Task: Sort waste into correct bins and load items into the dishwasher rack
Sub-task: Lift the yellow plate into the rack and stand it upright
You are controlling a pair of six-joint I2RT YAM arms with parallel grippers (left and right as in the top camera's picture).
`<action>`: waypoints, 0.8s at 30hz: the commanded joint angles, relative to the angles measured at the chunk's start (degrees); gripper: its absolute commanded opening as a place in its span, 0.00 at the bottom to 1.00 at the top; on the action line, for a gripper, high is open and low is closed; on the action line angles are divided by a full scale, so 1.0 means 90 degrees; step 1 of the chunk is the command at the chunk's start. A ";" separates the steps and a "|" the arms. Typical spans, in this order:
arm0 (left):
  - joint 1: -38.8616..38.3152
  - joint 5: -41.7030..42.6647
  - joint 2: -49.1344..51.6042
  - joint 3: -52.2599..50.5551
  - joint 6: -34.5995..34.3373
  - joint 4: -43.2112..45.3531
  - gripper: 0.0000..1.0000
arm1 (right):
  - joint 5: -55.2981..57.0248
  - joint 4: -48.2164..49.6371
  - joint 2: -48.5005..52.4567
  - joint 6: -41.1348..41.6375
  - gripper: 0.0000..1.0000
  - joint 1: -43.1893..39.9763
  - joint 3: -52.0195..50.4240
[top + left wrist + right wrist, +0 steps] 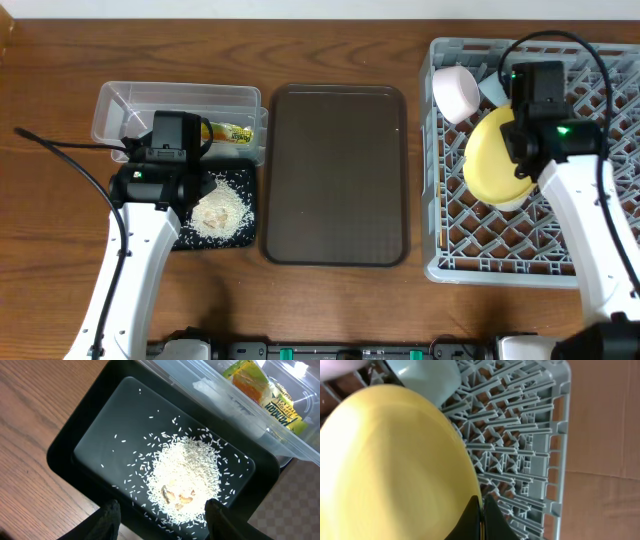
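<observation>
Right gripper (481, 512) pinches the plate (395, 465) rim above the rack (530, 455), left gripper (162, 516) spread; that thin grip could slip, dropping it.

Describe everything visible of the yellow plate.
The yellow plate is round, smooth and glossy, plastic or glazed by its look, and unmarked. It sits steeply tilted within the grey rack, its rim pinched by the right gripper. A light blue bowl lies close beside it; whether they touch is unclear.
</observation>
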 commanded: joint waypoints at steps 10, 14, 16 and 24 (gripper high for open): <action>0.0032 0.0209 -0.0034 0.0000 0.0022 0.0029 0.57 | -0.1491 0.0197 -0.0012 0.1977 0.50 0.0170 0.0015; 0.0032 0.0546 -0.0036 0.0002 0.0661 0.0155 0.57 | -0.2448 0.0112 -0.0068 0.2365 0.59 -0.0066 0.0015; 0.0017 0.0665 -0.0036 0.0002 0.1010 0.0284 0.57 | -0.2994 0.0070 -0.0138 0.2650 0.64 -0.0245 0.0015; 0.0015 0.1574 -0.0036 0.0007 0.2074 0.0257 0.57 | -0.4702 -0.0170 -0.0529 0.2841 0.86 -0.1207 0.0015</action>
